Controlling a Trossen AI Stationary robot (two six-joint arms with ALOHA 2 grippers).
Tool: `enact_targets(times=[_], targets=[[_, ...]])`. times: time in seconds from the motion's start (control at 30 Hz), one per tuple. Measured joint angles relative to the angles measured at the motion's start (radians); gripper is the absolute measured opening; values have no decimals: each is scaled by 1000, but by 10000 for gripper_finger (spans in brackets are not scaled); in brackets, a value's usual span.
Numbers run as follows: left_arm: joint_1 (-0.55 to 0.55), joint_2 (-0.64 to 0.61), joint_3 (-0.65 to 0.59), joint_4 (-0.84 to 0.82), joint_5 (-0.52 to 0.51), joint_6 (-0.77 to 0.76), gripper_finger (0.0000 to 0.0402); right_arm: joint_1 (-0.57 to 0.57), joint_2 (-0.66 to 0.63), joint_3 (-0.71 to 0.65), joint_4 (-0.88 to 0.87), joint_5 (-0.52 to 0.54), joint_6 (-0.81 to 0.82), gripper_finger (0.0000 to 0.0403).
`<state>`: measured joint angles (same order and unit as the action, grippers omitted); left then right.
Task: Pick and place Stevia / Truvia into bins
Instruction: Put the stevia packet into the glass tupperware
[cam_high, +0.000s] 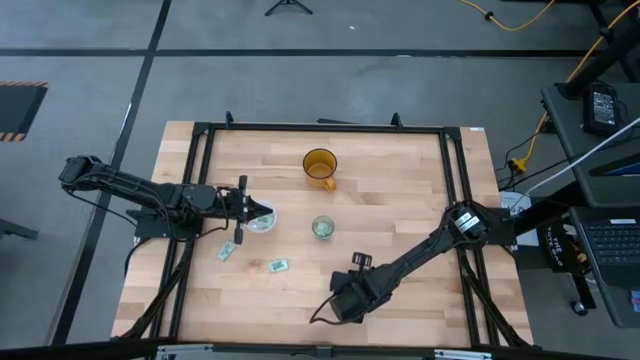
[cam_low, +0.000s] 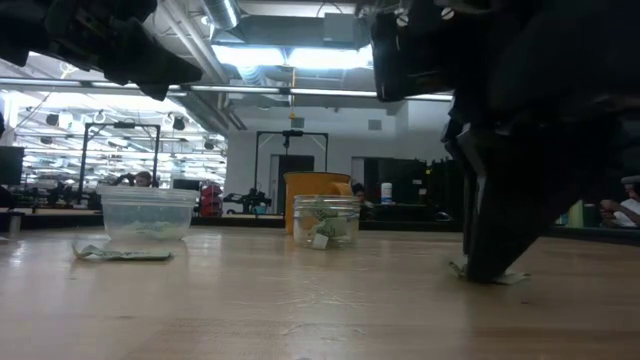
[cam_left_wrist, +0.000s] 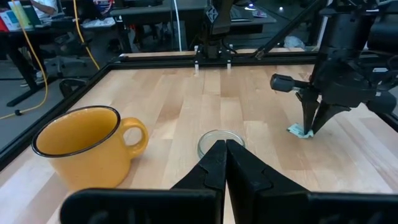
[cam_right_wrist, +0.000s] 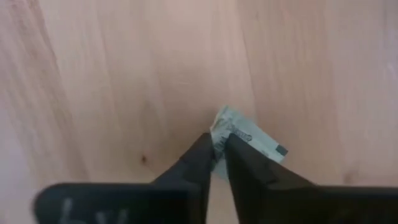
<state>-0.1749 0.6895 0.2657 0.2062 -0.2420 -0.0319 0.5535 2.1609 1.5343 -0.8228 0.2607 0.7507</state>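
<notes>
Our right claw (cam_right_wrist: 217, 149) pinches a small pale green paper sachet (cam_right_wrist: 249, 140) against the wooden bench (cam_high: 400, 200); our left claw (cam_left_wrist: 222, 158), clenched empty, hovers over the clear plastic cup (cam_high: 262, 220).

a grey concrete floor (cam_high: 90, 40) crossed by dark lines is seen around the pale butcher-block wooden table (cam_high: 400, 215). bright strip ceiling lights (cam_low: 270, 55) and black desks (cam_left_wrist: 155, 15) are shown beyond.
</notes>
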Motion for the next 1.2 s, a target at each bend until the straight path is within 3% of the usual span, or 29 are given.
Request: enact_targets(times=[0.1, 0.47, 0.67, 1.0, 1.2], targets=[[0, 0, 0, 0, 0, -8, 6, -2, 0, -1, -12, 12, -18, 10], [0, 0, 0, 0, 0, -30, 6, -49, -49, -8, -87, -53, -219, 2], [0, 0, 0, 0, 0, -37, 6, -103, -167, -53, -115, 35, -320, 2], [0, 0, 0, 0, 0, -36, 6, -252, -513, -436, 310, 59, -488, 0], [0, 0, 0, 3, 0, -34, 6, -322, -649, -585, 584, -41, -573, 0]])
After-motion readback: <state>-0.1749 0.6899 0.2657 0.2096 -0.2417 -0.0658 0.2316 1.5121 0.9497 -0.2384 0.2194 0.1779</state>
